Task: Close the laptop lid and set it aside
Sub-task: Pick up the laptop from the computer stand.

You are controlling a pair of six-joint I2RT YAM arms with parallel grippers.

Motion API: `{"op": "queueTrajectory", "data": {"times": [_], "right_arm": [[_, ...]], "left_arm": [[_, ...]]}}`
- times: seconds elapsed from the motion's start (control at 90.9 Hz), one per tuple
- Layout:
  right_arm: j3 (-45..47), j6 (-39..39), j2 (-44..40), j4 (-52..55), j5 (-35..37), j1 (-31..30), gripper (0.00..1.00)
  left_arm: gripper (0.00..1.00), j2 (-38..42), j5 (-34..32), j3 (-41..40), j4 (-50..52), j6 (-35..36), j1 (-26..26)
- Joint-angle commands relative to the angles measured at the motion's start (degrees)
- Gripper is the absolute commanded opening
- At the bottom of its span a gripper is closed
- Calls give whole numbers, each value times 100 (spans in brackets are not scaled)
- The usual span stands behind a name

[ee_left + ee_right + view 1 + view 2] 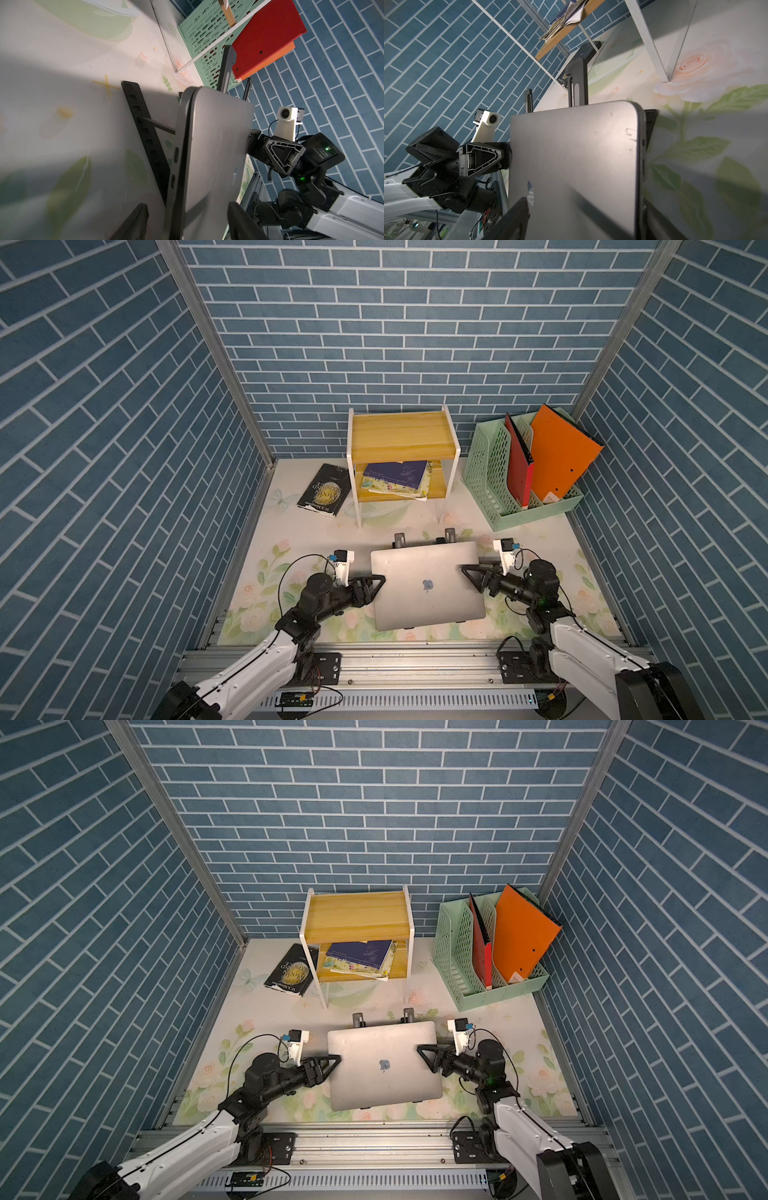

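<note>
Laptop [428, 593] at 6 o'clock on bench [316, 531], resting on black stand [400, 539]; stand tips show past laptop's 12 o'clock edge. Lid [384, 1048] shut, logo up. Left pincer [380, 580] at laptop's 9 o'clock edge, jaws spread astride it, one finger over lid, one under base. Right pincer [464, 569] at 3 o'clock edge, likewise spread astride edge. Wooden shelf [401, 435] at 12 o'clock, green file rack [486, 472] at 2 o'clock, dark book [324, 490] flat at 11 o'clock.
</note>
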State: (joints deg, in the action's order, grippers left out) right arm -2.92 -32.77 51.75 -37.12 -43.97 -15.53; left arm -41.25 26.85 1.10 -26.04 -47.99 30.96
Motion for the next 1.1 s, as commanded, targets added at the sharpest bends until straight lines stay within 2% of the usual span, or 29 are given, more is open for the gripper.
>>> {"op": "queueTrajectory", "data": {"times": [0.0,0.253,0.715,1.089], "right_arm": [[24,-54,52,-247,-70,-94,79],[9,-69,156,-314,-74,-203,71],[-6,-96,240,-391,-42,-308,65],[-29,-27,-67,-125,45,-306,66]], "left_arm": [[60,6,202,74,-249,5,80],[43,78,371,209,-427,-122,303],[34,7,656,339,-1193,-420,594],[9,99,734,467,-1420,-517,613]]}}
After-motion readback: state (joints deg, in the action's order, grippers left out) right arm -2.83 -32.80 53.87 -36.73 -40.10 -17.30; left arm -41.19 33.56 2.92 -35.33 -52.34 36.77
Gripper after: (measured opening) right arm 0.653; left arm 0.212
